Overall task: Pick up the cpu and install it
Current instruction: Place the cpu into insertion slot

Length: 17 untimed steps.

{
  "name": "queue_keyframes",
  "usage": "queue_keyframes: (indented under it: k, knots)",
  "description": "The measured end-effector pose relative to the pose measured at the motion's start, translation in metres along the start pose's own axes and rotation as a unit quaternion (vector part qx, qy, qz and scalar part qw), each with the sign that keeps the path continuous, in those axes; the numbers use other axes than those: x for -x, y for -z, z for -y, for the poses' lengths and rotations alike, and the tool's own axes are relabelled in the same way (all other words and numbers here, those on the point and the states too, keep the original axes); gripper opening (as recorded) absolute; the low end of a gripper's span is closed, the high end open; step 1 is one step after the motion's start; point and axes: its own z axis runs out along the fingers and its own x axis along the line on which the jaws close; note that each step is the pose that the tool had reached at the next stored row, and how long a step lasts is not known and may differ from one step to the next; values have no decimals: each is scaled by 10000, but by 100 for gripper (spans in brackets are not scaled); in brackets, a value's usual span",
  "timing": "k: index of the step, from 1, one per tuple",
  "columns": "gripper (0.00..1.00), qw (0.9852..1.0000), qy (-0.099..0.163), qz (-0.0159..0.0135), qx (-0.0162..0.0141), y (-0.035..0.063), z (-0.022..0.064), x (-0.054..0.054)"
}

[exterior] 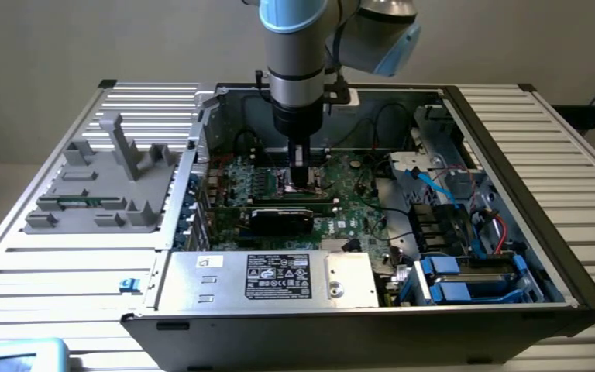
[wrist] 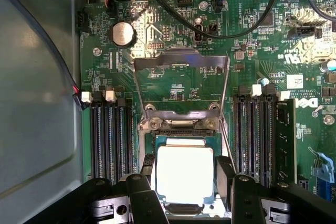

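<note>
Tabletop: a slatted metal tabletop (exterior: 60, 256) is carrying everything and is stretching across the whole scene.
Grey fixture: at the exterior view's left, a grey plastic fixture (exterior: 96, 186) with upright posts is sitting on the tabletop, just beside the computer case.
Computer case: an open computer case (exterior: 328, 333) is lying on its side in the middle, with its green motherboard (exterior: 355, 205) facing up.
Power supply: a silver box with a white label (exterior: 266, 277) is sitting along the near edge of the case.
Black card: a black card (exterior: 282, 219) is standing in the motherboard, just nearer than the gripper.
Arm: the arm (exterior: 297, 70) is reaching straight down into the far middle of the case.
Gripper: the gripper (exterior: 300, 174) is hanging low over the motherboard. In the wrist view its black fingers (wrist: 226, 171) are pressing on two opposite edges of the cpu, grasping it.
Cpu: the cpu (wrist: 185, 174), its silver top glaring bright, is lying flat within the socket frame, between the fingers.
Load plate: a metal load plate (wrist: 181, 114) is standing swung open just beyond the cpu.
Memory slots: black memory slots (wrist: 110, 135) are running along both sides of the socket.
Drive bays: at the exterior view's right, blue drive bays (exterior: 463, 279) are sitting in the near corner of the case.
</note>
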Motion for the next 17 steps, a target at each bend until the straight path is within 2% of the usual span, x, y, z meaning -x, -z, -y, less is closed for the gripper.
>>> queue_keyframes:
  k: [6,7,9,10,14,17]
  knots:
    - [55,10000,-3,1,-51,-21,1,-6]
    - [55,10000,-3,0,-63,-25,2,-7]
    - [55,9999,-6,4,-107,-26,2,-7]
    - [55,9999,-7,5,-115,-26,3,-7]
    - [55,9999,-7,4,-121,-29,3,-18]
    - [55,9999,9,18,-121,-32,4,-47]
